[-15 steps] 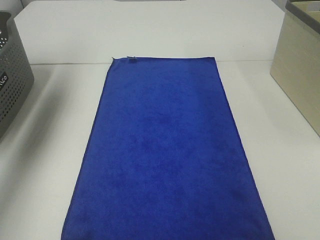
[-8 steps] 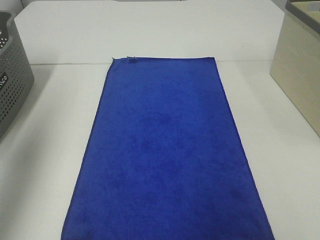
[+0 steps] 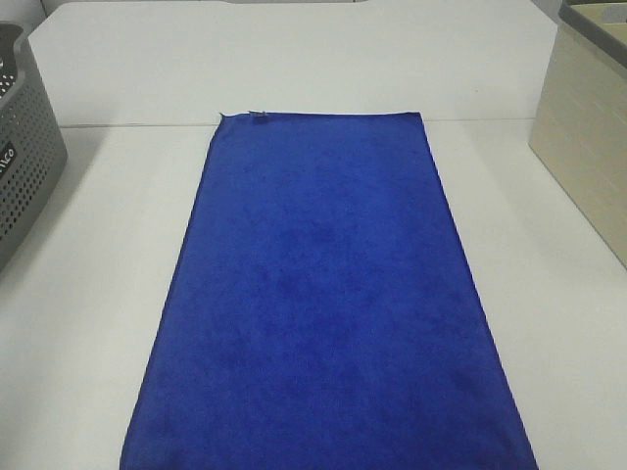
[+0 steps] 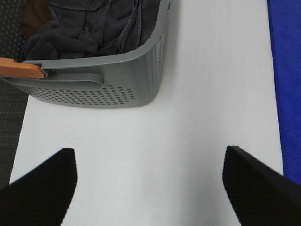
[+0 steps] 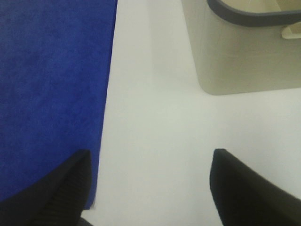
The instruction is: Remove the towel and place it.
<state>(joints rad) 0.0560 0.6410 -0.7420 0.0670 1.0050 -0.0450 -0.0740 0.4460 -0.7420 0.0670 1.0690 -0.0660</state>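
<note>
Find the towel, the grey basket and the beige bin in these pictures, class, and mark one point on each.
towel [image 3: 328, 304]: high view, middle of the flat blue cloth.
grey basket [image 4: 117, 77]: left wrist view, on its perforated side wall.
beige bin [image 5: 244, 56]: right wrist view, on its plain outer wall.

Plush cloth on matt white top

Towel [image 3: 323, 304]: deep-blue plush cloth, fuzzy nap. Table [image 3: 88, 294]: smooth, matt. Grey basket [image 4: 117, 70]: perforated plastic, w/ dark cloth inside. Beige bin [image 5: 244, 52]: smooth, matt.

Blue towel [image 3: 328, 304] flat on table [image 3: 88, 294]
</note>
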